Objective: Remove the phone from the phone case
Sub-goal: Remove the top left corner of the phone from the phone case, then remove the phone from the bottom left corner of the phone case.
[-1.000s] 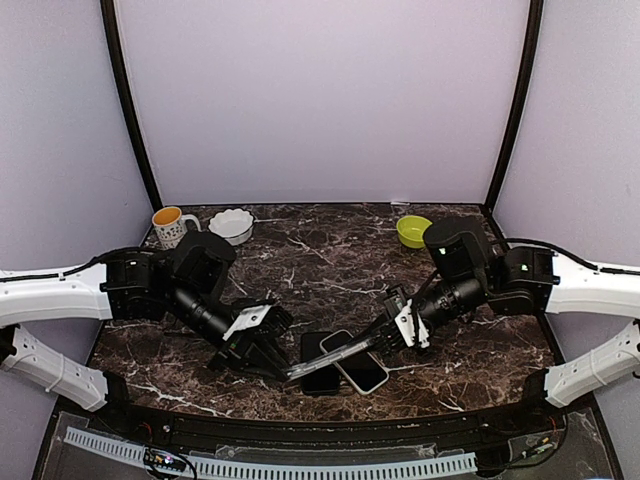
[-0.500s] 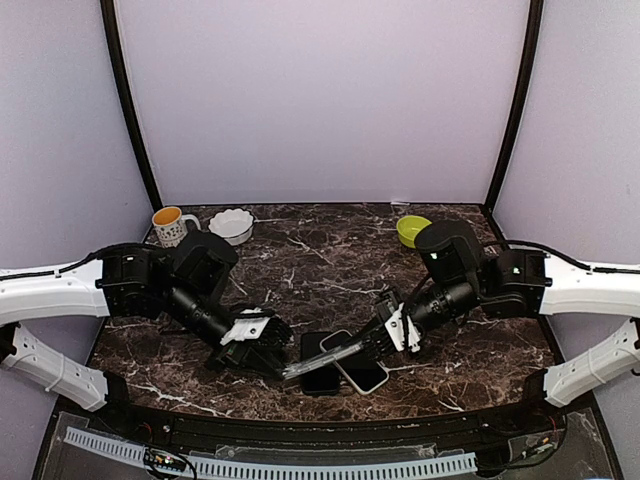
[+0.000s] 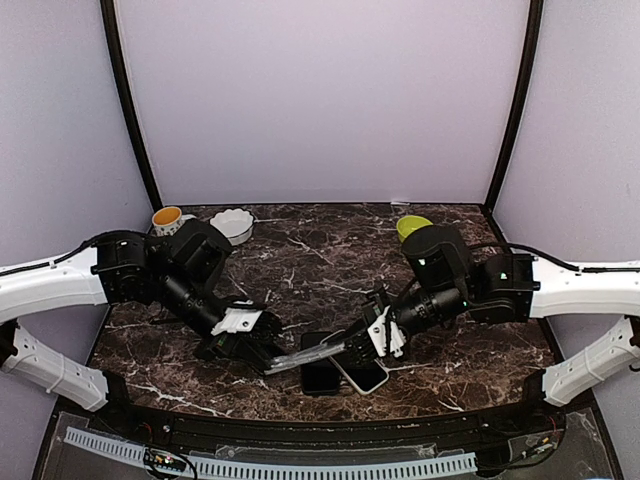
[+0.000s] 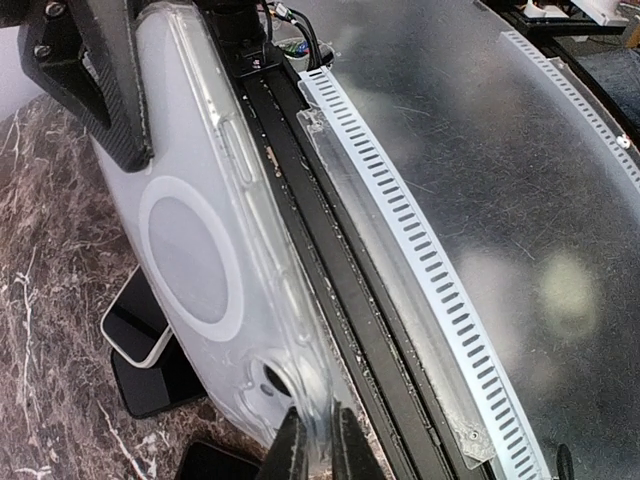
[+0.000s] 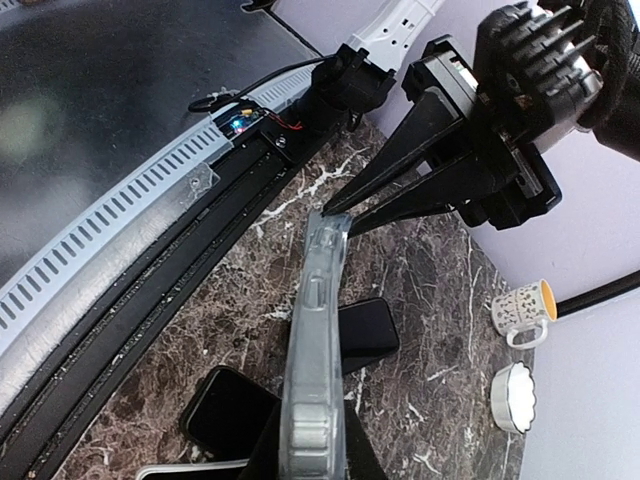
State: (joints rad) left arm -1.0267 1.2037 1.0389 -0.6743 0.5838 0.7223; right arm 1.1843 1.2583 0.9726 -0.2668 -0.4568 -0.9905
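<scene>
A clear phone case [image 3: 308,355] hangs well above the table's front, held at both ends. My left gripper [image 3: 272,362] is shut on its camera-hole end [image 4: 262,378], the fingertips [image 4: 292,448] pinching the rim. My right gripper [image 3: 345,347] is shut on the other end, where the case [image 5: 318,340] shows edge-on. The case looks see-through, with a white ring [image 4: 190,260] on its back and no phone visible inside. Under it on the marble lie a black phone [image 3: 318,378] and a white-edged phone [image 3: 362,376]. The right wrist view shows two black phones [image 5: 368,335] [image 5: 225,410].
An orange-filled mug [image 3: 167,218] and a white fluted bowl [image 3: 231,224] stand at the back left. A green bowl [image 3: 408,227] sits at the back right, partly behind the right arm. A slotted rail [image 3: 270,465] runs along the table's near edge.
Both arms have shifted a little to the left with the case between them. The left gripper has closed slightly tighter on the rim.
</scene>
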